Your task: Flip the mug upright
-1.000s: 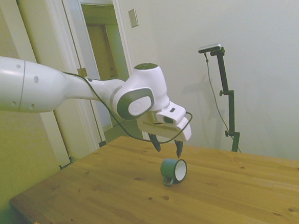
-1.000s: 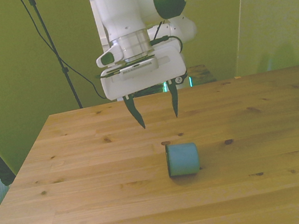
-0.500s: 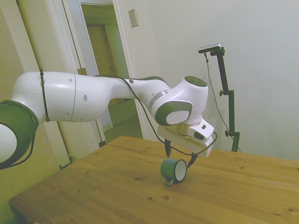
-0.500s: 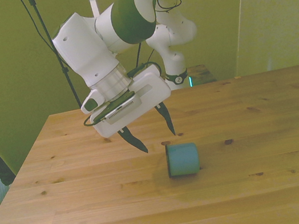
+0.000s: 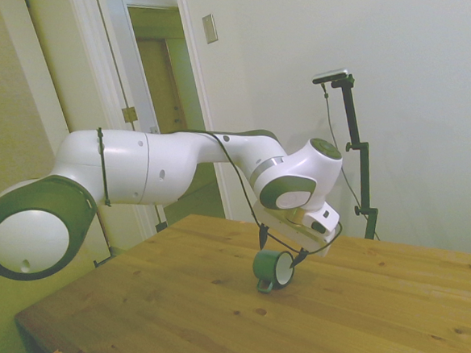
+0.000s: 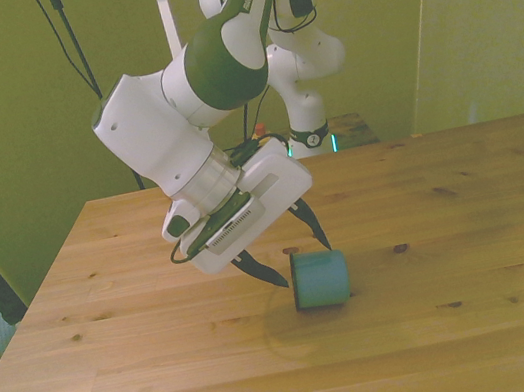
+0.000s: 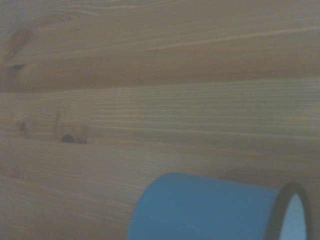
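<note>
two spread fingers of the gripper [image 6: 293,254] hang tilted just above the mug [image 6: 319,279], grasping nothing. the mug lies on its side near the middle of the table [image 6: 122,383]. in the front view its long axis runs from 9 to 3 o'clock, base toward 3, and the mouth toward 9; in the side view the white mouth [image 5: 283,268] faces the camera and the handle sits underneath. a glancing finger could roll the round body away, or a shallow pinch on the curved wall could slip.
</note>
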